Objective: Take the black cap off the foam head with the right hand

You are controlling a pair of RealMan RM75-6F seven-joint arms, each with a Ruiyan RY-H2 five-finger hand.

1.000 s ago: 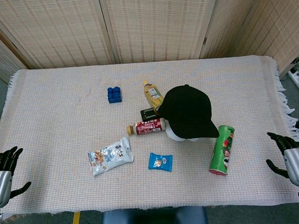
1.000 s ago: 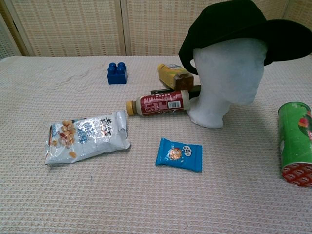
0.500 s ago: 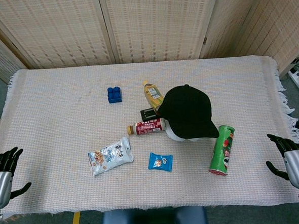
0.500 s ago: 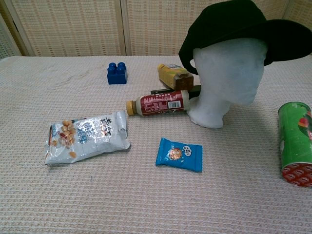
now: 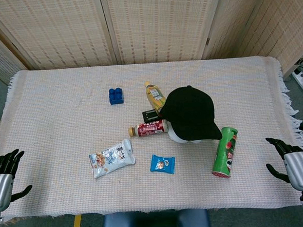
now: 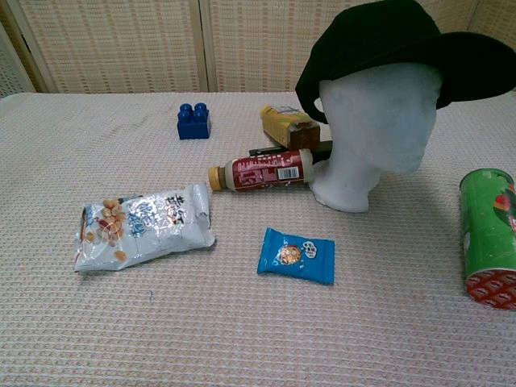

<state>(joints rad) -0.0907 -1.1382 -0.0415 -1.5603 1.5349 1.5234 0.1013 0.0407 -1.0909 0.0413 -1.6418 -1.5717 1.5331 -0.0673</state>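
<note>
The black cap point(image 5: 191, 111) sits on the white foam head point(image 6: 372, 129), right of the table's middle; in the chest view the cap point(image 6: 395, 44) covers the head's top with its brim pointing right. My right hand point(image 5: 293, 166) hangs at the table's right front corner, fingers spread, holding nothing, well apart from the cap. At the left front corner my left hand point(image 5: 2, 176) is likewise empty with its fingers apart. Neither hand shows in the chest view.
A green chip can point(image 5: 225, 152) lies between the foam head and my right hand. Left of the head lie a red bottle point(image 5: 149, 128), a yellow bottle point(image 5: 154, 96), a dark small object point(image 5: 150, 115), a blue packet point(image 5: 162, 164), a snack bag point(image 5: 111, 157) and a blue brick point(image 5: 116, 95).
My right hand has drifted slightly left and down at the table's corner. Nothing on the table has moved.
</note>
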